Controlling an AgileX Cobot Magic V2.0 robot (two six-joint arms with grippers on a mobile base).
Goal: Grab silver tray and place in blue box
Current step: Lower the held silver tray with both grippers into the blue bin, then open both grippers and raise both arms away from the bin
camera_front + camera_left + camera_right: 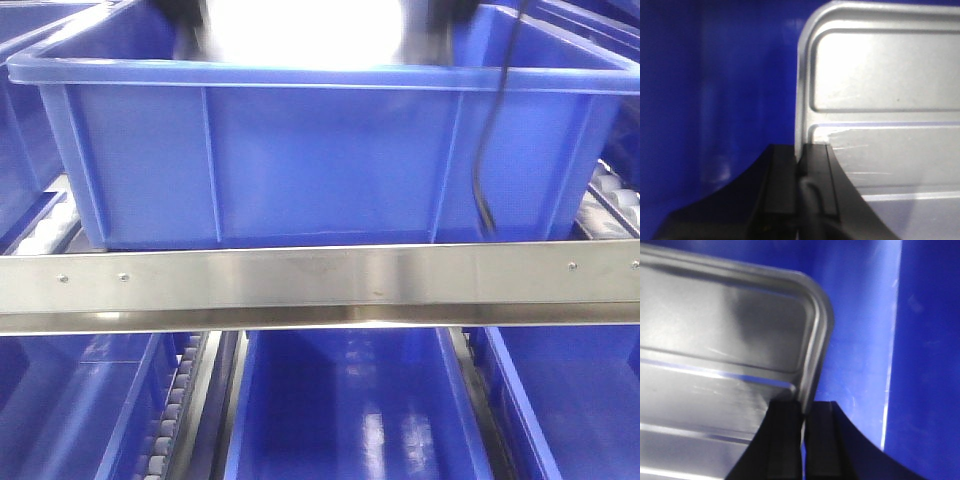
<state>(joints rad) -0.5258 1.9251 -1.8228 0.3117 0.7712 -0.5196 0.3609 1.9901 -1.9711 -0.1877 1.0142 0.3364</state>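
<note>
The silver tray (880, 75) is shiny, with a rolled rim, rounded corners and raised ribs on its floor. My left gripper (801, 150) is shut on its left rim. In the right wrist view the silver tray (725, 335) fills the left side, and my right gripper (804, 407) is shut on its right rim. Behind the tray in both wrist views are the blue box's inner walls (715, 90) (865, 325). In the front view the blue box (320, 160) is large and deep, with a washed-out bright patch over its opening. The tray's far end is out of view.
A stainless steel rail (320, 285) runs across in front of the box. Below it sit more blue bins (350, 410), with roller tracks (170, 410) between them. A black cable (490, 150) hangs down the box's right front. Other blue crates flank it.
</note>
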